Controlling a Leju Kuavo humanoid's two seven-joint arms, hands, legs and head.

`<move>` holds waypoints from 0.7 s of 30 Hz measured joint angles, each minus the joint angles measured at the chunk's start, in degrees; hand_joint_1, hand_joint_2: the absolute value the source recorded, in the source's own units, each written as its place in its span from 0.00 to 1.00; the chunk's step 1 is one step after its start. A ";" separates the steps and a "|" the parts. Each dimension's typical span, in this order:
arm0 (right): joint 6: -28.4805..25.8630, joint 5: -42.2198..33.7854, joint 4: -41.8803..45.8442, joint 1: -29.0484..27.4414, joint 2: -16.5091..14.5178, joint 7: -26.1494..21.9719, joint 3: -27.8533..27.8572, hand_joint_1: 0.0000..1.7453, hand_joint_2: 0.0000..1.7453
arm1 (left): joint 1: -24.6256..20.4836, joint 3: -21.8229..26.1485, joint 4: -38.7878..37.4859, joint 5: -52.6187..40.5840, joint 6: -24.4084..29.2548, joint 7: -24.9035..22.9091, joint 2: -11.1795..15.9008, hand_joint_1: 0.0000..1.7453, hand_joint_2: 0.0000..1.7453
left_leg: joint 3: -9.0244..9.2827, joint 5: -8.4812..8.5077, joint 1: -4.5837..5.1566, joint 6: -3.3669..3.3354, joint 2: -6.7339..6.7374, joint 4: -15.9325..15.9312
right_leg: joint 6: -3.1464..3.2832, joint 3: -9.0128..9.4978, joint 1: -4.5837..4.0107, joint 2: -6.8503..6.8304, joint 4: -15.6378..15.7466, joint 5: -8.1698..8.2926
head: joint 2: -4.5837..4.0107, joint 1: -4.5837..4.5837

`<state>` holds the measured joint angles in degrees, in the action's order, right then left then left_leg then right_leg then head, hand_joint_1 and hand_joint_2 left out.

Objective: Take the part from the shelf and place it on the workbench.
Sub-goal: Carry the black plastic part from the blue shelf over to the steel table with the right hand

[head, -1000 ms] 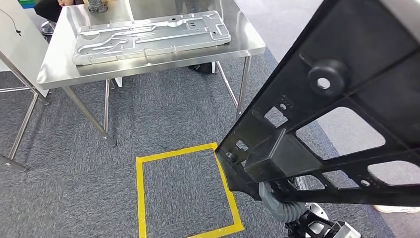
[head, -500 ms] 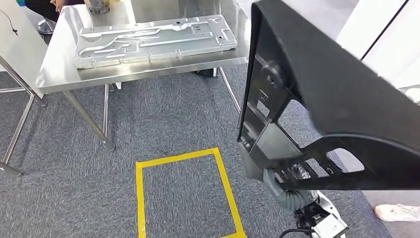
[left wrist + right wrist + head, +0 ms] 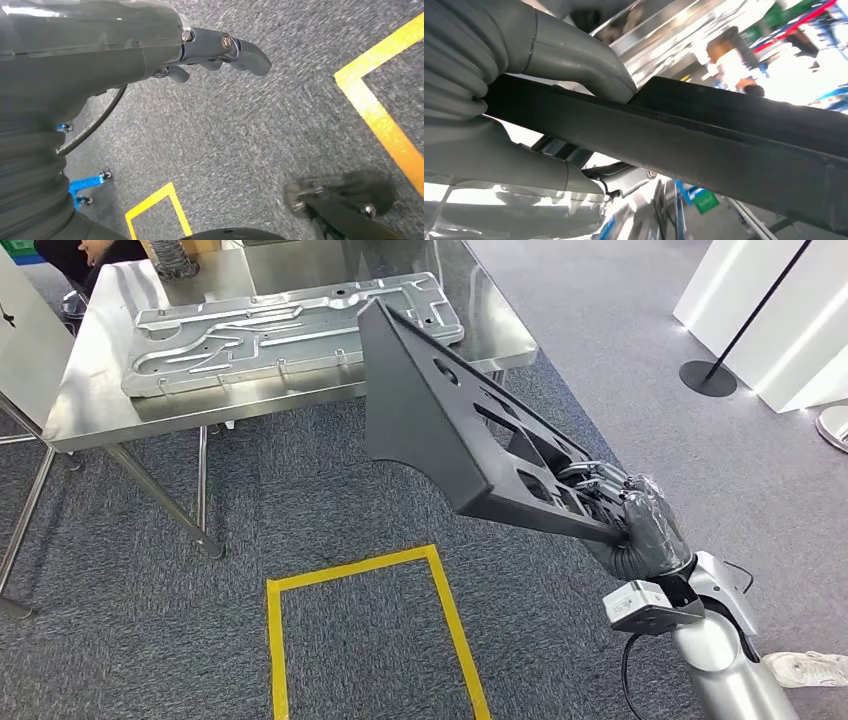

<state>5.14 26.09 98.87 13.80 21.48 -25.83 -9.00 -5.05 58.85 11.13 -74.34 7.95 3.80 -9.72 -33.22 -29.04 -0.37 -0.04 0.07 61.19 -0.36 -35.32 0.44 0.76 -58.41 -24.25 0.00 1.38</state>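
The right hand (image 3: 610, 502) grips the near end of a large black plastic frame part (image 3: 440, 415), its fingers closed through the cut-out openings of the panel and its ribbed grey wrist cover just behind the edge. In the right wrist view the thick grey thumb (image 3: 584, 65) lies along one side of the part's black edge (image 3: 704, 145) and the rest of the hand along the other, so the edge is clamped between them. The part is held up in the air, tilted, its far corner reaching toward the near edge of the stainless steel workbench (image 3: 90, 410) without resting on it. On that workbench lies a long stamped silver metal panel (image 3: 290, 330) with raised channels. A person's hand and dark sleeve (image 3: 85, 252) show at the far corner of the bench. On the grey carpet below, a rectangle is marked in yellow tape (image 3: 350, 565); a black round stanchion base (image 3: 708, 378) stands beside a white display wall, and a white shoe (image 3: 805, 668) sits at the lower edge. The left hand (image 3: 210, 50) hangs above the carpet, fingers open and extended and holding nothing, near another yellow tape line (image 3: 380, 120). No brand, label or writing can be read anywhere.
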 joint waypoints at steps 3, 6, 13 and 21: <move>-2.28 5.62 -2.28 2.01 2.12 1.54 -0.14 1.00 1.00 | 0.07 0.03 0.00 -0.03 -0.09 0.05 -0.02 0.00 1.00 | 0.24 0.73 0.29 -1.54 -0.11 -1.67 | -1.06 -0.22 -0.11 0.10 -0.17 -0.14 | 0.00 0.00; -4.37 11.27 -4.88 4.47 5.17 2.71 -0.18 1.00 1.00 | -0.01 0.03 0.00 -0.07 -0.09 0.23 -0.14 0.00 1.00 | 0.50 1.83 0.11 -2.62 -0.07 -2.17 | -2.03 -1.19 0.19 -0.14 -2.56 -1.85 | 0.00 0.00; -5.98 15.81 -8.11 6.32 9.59 3.82 -0.43 1.00 1.00 | -0.02 0.03 0.00 -0.15 -0.09 0.54 -0.27 0.00 1.00 | 0.86 1.56 0.16 -3.00 -0.16 -2.24 | -2.70 -5.28 0.43 -0.51 -10.42 -3.16 | 0.00 0.00; -7.23 25.61 -10.96 11.13 13.09 7.15 -1.94 1.00 1.00 | -0.23 0.03 0.00 -0.35 -0.44 0.53 -0.27 0.00 1.00 | 0.58 -0.51 0.75 -1.02 -0.16 -0.70 | -0.45 -0.07 0.48 -0.68 0.68 0.07 | 0.01 0.00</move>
<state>-2.09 51.69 87.91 24.93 34.57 -18.68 -10.95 -5.28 58.88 11.13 -74.69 7.51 4.33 -9.99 -32.64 -29.55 0.38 -1.05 -0.10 60.49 -0.82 -35.39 0.92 0.08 -57.73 -24.19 0.01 1.38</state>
